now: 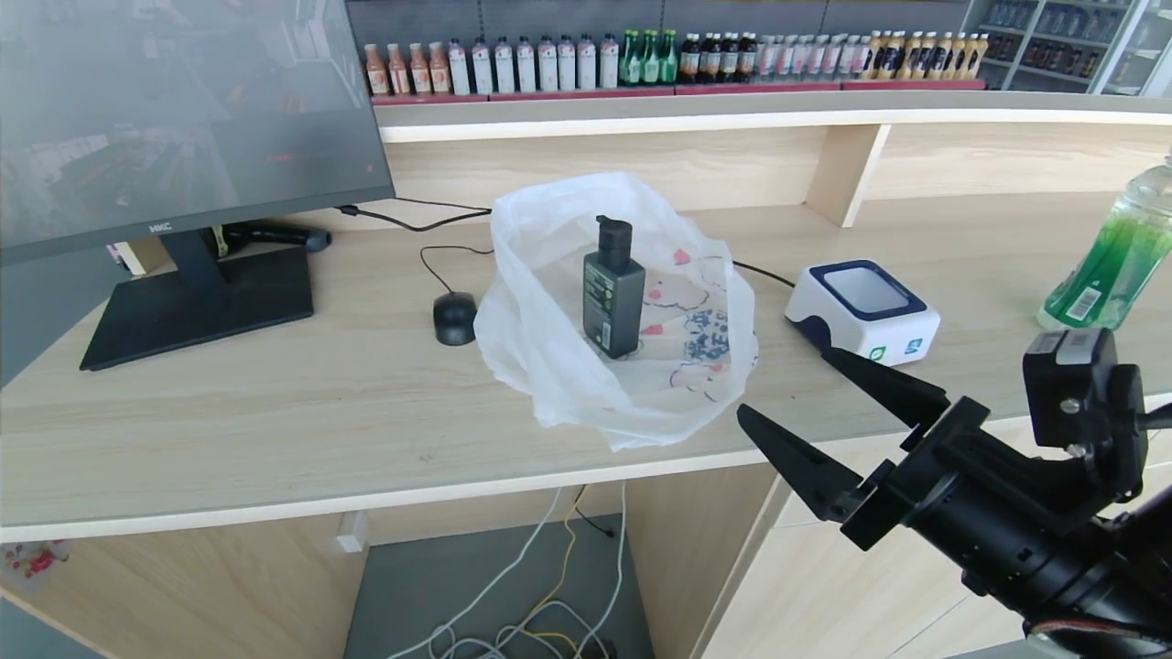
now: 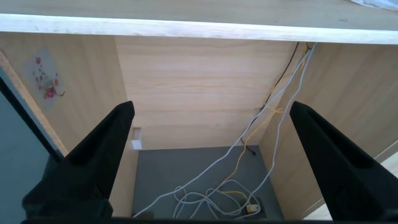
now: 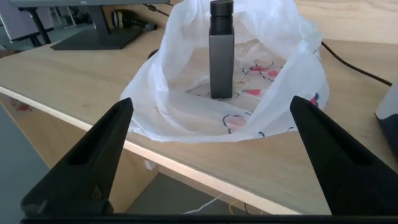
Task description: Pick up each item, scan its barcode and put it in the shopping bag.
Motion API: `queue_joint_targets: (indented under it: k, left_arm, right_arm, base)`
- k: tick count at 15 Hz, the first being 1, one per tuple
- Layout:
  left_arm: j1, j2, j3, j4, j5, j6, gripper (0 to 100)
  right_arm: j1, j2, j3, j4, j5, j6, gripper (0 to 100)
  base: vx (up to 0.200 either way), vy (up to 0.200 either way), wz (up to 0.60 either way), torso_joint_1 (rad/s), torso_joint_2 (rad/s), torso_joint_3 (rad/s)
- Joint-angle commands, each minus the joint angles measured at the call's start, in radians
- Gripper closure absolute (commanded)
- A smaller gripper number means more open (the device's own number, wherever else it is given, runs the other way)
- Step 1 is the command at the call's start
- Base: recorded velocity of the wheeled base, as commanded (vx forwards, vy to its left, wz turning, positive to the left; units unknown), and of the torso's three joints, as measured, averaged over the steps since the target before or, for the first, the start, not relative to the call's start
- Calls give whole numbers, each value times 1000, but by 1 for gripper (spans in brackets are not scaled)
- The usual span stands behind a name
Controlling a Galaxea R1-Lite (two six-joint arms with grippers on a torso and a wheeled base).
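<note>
A dark pump bottle stands upright inside the white plastic shopping bag at the counter's middle; the right wrist view has the same bottle in the bag. The white and blue barcode scanner sits to the bag's right. A green bottle stands at the far right of the counter. My right gripper hangs open and empty at the counter's front edge, just right of the bag. My left gripper is open in front of the counter, facing the cabinet recess.
A monitor on a black stand fills the back left, with a black mouse beside the bag. Cables hang under the counter. A raised shelf with drink bottles runs behind.
</note>
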Motion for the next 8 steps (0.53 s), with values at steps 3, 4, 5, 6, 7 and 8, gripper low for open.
queue_joint_targets:
  k: [3, 4, 5, 6, 7, 8]
  left_arm:
    - [0, 0, 0, -2, 0, -1, 0]
    - [0, 0, 0, 0, 0, -2, 0]
    - [0, 0, 0, 0, 0, -4, 0]
    - [0, 0, 0, 0, 0, -4, 0]
    - [0, 0, 0, 0, 0, -4, 0]
    - [0, 0, 0, 0, 0, -5, 0]
  right_arm:
    - [3, -12, -2, -3, 2, 1, 0]
    - [3, -20, 4, -3, 2, 3, 0]
    - [3, -31, 13, -3, 2, 15, 0]
    - [4, -38, 29, -3, 0, 21, 0]
    - [3, -51, 40, -3, 0, 21, 0]
    - [3, -57, 40, -3, 0, 21, 0]
  base:
    - [0, -200, 0, 4, 2, 1]
    - [0, -200, 0, 7, 7, 2]
    - [0, -200, 0, 2, 2, 2]
    - [0, -200, 0, 2, 2, 2]
    - [0, -200, 0, -2, 2, 2]
    - [0, -200, 0, -2, 2, -2]
